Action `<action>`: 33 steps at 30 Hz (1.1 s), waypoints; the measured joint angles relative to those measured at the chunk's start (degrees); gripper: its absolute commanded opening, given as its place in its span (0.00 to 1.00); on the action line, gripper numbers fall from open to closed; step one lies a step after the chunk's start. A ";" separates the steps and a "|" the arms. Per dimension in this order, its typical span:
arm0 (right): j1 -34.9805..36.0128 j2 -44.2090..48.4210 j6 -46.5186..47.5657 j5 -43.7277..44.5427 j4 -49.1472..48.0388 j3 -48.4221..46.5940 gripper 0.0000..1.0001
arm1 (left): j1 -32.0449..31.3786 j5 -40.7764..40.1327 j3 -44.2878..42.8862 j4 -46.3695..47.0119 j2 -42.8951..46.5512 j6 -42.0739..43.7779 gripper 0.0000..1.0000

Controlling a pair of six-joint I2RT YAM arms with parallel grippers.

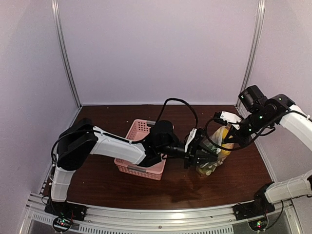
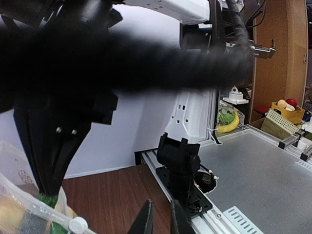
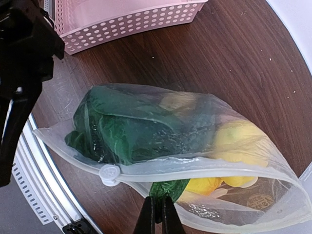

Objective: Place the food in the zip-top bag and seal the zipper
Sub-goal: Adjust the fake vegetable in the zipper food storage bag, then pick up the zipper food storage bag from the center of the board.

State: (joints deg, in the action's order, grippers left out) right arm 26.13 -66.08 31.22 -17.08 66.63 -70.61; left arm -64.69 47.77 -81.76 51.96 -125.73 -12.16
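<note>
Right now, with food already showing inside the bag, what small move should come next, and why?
Probably open the right hand to let go of the leafy vegetable in the bag. The zip-top bag holds the leafy vegetable and lemons. The right hand pinches the leafy vegetable in the bag's mouth, and the zipper beyond the slider gapes open.

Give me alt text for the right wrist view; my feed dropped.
The right gripper pinches a green leaf at the mouth of the open zip-top bag, which holds a green leafy vegetable and yellow lemons. A white slider sits on the zipper strip; the pink basket is behind, on the wooden table.
</note>
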 measured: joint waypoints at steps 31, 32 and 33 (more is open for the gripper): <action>-12.57 -6.86 -7.82 5.92 -10.93 -7.06 0.67 | 4.48 -29.83 -21.81 -42.77 5.86 -11.39 0.66; -12.61 -6.43 -7.15 5.29 -10.93 -7.06 0.67 | 4.28 -29.40 -21.75 -43.95 5.86 -11.23 0.64; -12.61 -5.88 -6.47 4.81 -10.86 -7.06 0.67 | 4.11 -28.81 -21.40 -45.20 5.86 -10.86 0.61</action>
State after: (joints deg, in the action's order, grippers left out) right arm 13.52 -71.96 24.75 -12.27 55.77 -77.67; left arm -60.58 18.96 -103.15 6.76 -119.87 -23.03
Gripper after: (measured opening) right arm 0.673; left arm 0.674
